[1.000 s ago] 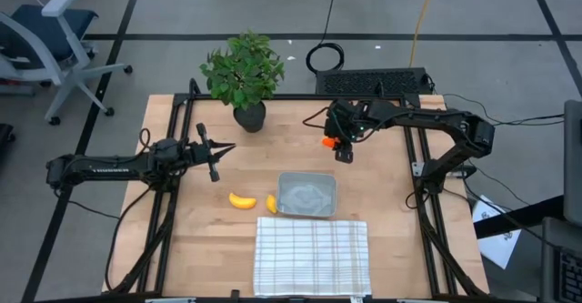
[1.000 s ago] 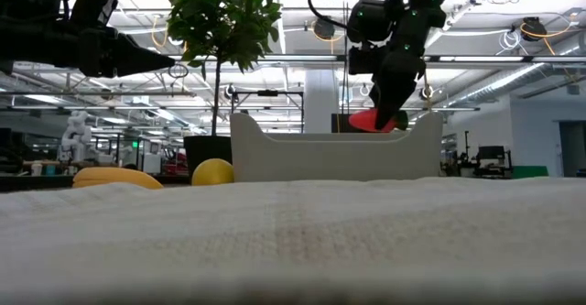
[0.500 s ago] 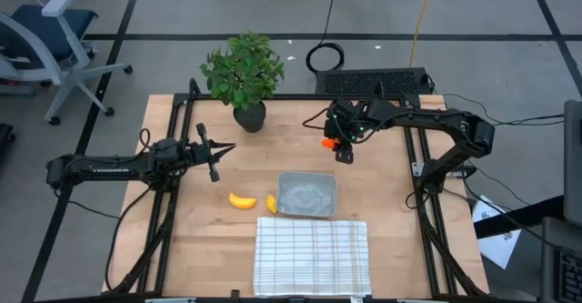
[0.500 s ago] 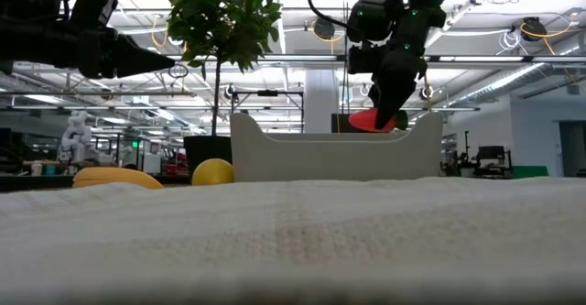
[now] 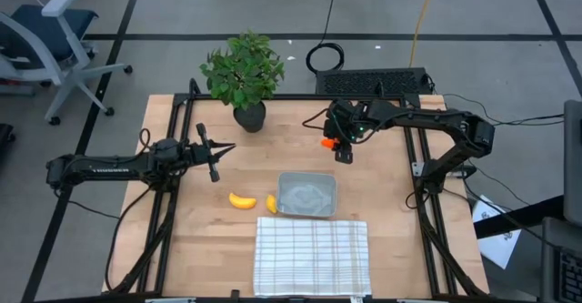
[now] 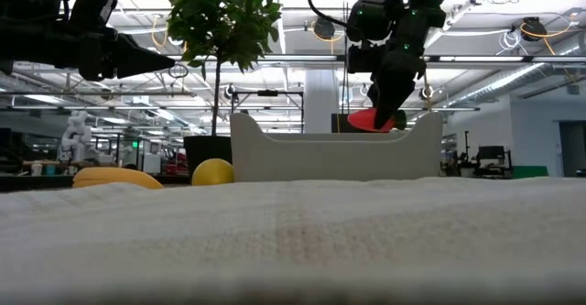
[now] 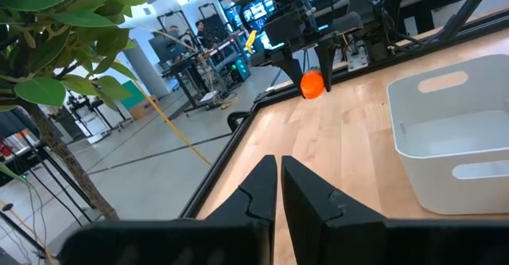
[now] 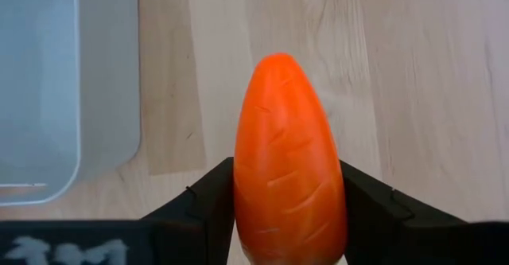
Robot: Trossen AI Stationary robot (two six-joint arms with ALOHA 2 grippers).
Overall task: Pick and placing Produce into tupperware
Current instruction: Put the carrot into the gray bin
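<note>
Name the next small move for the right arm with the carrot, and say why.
Probably carry it sideways until it hangs over the tupperware. The right gripper is shut on the carrot, lifted above the wood, and the container sits off to one side, empty. The banana and lemon piece wait beside it.

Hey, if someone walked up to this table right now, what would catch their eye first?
Probably the bright orange carrot, clamped between the right gripper's fingers and held above the bare wood, on the far side of the tupperware. Next, the leafy potted plant at the table's far edge. Then the banana and small yellow piece lying just left of the tupperware, with the white checked cloth in front.
</note>
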